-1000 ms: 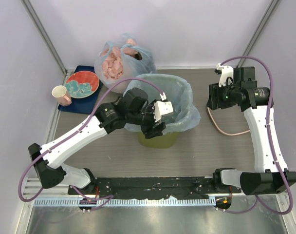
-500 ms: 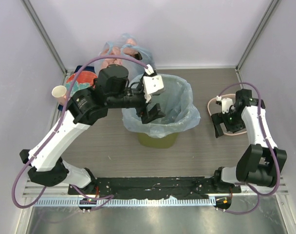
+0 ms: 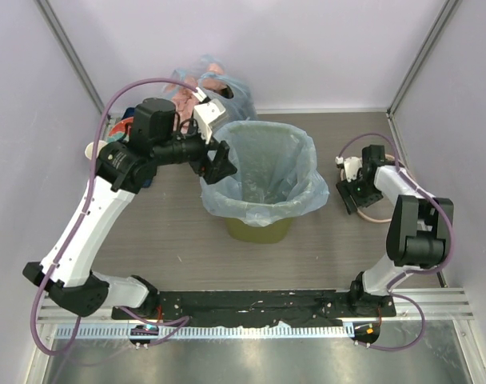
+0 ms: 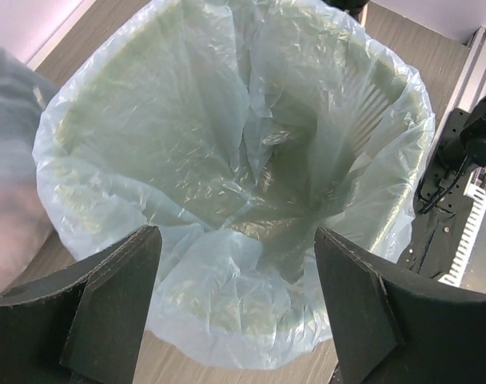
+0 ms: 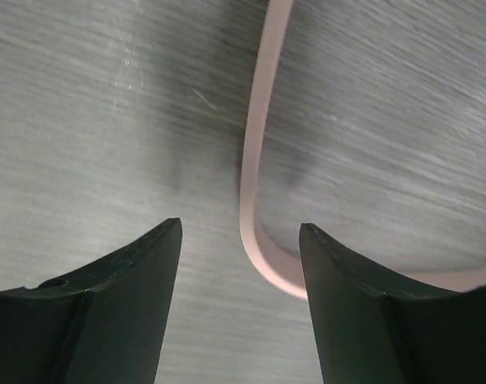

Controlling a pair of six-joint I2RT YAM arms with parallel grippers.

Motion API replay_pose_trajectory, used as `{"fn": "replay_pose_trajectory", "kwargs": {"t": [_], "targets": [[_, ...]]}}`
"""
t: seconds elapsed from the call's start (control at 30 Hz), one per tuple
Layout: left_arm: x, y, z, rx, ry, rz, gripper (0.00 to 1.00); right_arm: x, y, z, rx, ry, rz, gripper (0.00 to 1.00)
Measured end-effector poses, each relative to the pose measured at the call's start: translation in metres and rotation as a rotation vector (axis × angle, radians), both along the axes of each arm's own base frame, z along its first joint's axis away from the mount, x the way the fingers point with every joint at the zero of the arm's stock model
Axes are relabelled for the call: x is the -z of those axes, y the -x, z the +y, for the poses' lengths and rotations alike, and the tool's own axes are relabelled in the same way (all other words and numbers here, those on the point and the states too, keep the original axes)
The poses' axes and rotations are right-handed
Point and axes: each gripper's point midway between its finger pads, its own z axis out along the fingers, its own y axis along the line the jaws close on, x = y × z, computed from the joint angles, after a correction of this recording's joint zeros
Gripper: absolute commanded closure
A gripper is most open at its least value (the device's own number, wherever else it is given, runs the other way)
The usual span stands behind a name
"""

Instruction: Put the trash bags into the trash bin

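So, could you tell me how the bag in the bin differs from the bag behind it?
The bag in the bin is spread open, draped over the olive-green bin's top edge; the bag behind is bunched up. The bag in the bin looks empty; the bag behind shows pink lumps. The first is in full view; the left arm partly hides the second. Both are thin, translucent light-blue plastic.
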Motion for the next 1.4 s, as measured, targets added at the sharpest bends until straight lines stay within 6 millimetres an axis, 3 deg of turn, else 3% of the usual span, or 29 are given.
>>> {"fn": "replay_pose_trajectory", "kwargs": {"t": [0.03,0.1,0.13,0.17,0.37,0.47,0.53,0.6,0.77,0.87,0.93,1.0,1.1,1.17,1.3,1.4], "targets": [[0.001,0.000,0.004,-0.011,0.003,0.003,0.18,0.006,-0.004,0.002,-0.005,0.002,0.002,0.38],[0.001,0.001,0.009,-0.025,0.009,0.010,0.18,0.019,-0.007,0.004,-0.009,0.007,0.008,0.53],[0.000,0.002,0.012,-0.033,0.014,0.011,0.19,0.025,-0.006,0.005,-0.008,0.010,0.013,0.66],[0.000,0.003,0.015,-0.039,0.017,0.009,0.19,0.029,-0.006,0.005,-0.007,0.012,0.016,0.97],[0.000,0.009,0.027,-0.060,0.023,0.001,0.19,0.029,-0.007,0.000,0.005,0.049,-0.006,0.99],[0.001,0.010,0.029,-0.065,0.021,0.001,0.19,0.009,0.002,-0.008,0.006,0.053,-0.007,0.99],[0.005,0.010,0.032,-0.072,0.017,0.004,0.19,-0.021,0.004,-0.011,-0.009,0.054,-0.033,0.99],[0.011,0.011,0.036,-0.086,0.010,0.013,0.19,-0.073,-0.003,-0.014,-0.035,0.055,-0.103,0.99],[0.023,0.001,0.051,-0.162,-0.005,0.035,0.18,-0.248,-0.034,0.008,-0.156,0.038,-0.455,0.99],[0.021,-0.012,0.060,-0.225,0.006,0.034,0.18,-0.347,-0.035,0.050,-0.274,0.025,-0.703,0.99],[0.013,-0.026,0.074,-0.292,0.030,0.012,0.17,-0.388,-0.020,0.093,-0.390,-0.035,-0.815,0.99],[-0.001,-0.036,0.084,-0.339,0.050,-0.028,0.17,-0.411,0.000,0.131,-0.492,-0.112,-0.870,0.99],[-0.041,-0.051,0.095,-0.390,0.087,-0.115,0.16,-0.421,0.025,0.162,-0.584,-0.182,-0.881,0.99],[-0.085,-0.063,0.098,-0.411,0.135,-0.212,0.17,-0.417,0.035,0.176,-0.629,-0.204,-0.859,0.99],[-0.171,-0.084,0.095,-0.423,0.243,-0.387,0.18,-0.400,0.036,0.194,-0.663,-0.161,-0.798,0.99],[-0.216,-0.102,0.087,-0.425,0.322,-0.485,0.18,-0.379,0.029,0.205,-0.674,-0.068,-0.735,0.99]]}}
